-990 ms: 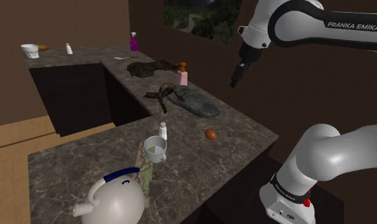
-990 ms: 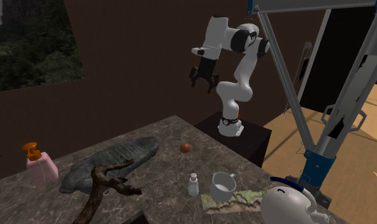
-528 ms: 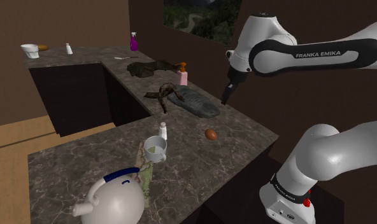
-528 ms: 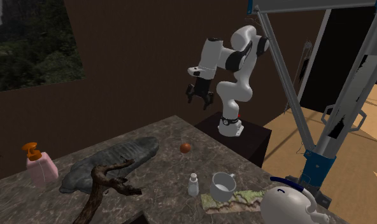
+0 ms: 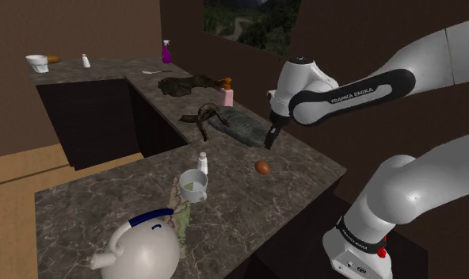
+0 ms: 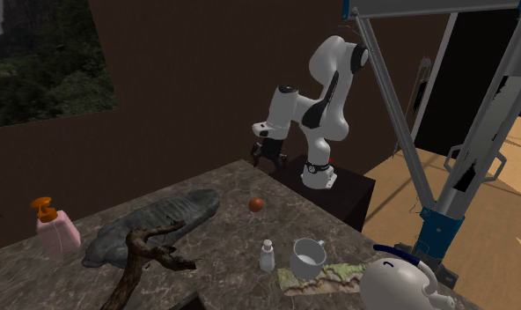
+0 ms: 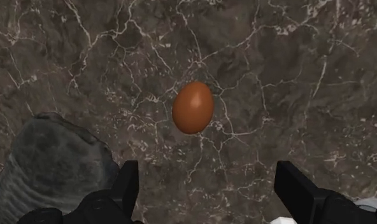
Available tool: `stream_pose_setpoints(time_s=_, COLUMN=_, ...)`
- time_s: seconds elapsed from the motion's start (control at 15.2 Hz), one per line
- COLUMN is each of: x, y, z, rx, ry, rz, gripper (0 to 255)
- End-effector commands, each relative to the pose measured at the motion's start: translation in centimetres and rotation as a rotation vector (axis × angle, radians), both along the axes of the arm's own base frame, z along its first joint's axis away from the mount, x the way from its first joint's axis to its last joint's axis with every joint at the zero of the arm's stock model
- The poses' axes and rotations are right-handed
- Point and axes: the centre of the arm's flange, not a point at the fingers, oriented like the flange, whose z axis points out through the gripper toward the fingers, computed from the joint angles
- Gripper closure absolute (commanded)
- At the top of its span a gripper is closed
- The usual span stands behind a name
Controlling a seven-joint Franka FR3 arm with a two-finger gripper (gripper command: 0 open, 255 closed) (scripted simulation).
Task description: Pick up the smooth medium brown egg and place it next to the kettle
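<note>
Since the egg (image 5: 262, 167) lies loose on the worktop (image 5: 304, 162) just right of the shoulder view's centre, the gripper (image 7: 208, 168) hangs above it, spread (nothing held), with the kettle (image 5: 142, 247) at lower left.

Dim, flat, even light — dark surroundings, crisp focus edge to edge.

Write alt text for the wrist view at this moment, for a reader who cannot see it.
A brown egg lies on a dark, white-veined counter, just ahead of the open gripper, whose black fingers stand apart and touch nothing. A grey ridged object lies near one finger.
</note>
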Motion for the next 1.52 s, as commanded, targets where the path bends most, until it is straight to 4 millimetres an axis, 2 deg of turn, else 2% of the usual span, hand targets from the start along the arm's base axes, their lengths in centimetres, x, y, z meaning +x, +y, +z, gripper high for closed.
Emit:
stream_pose_setpoints(time_s=0.0, x=0.5, y=-0.3, z=-2.4, rx=-0.006, ry=0.006, rz=0.006, gripper=0)
stream_pose_setpoints(time_s=0.59, x=2.9, y=-1.6, z=-14.0, rx=-0.039, ry=0.045, rz=0.026, gripper=0)
stream_pose_setpoints(time_s=1.12, x=3.3, y=-2.5, z=-18.2, rx=-0.039, ry=0.045, rz=0.026, gripper=0)
stream_pose_setpoints(time_s=1.45, x=3.3, y=-2.5, z=-18.2, rx=-0.039, ry=0.045, rz=0.026, gripper=0)
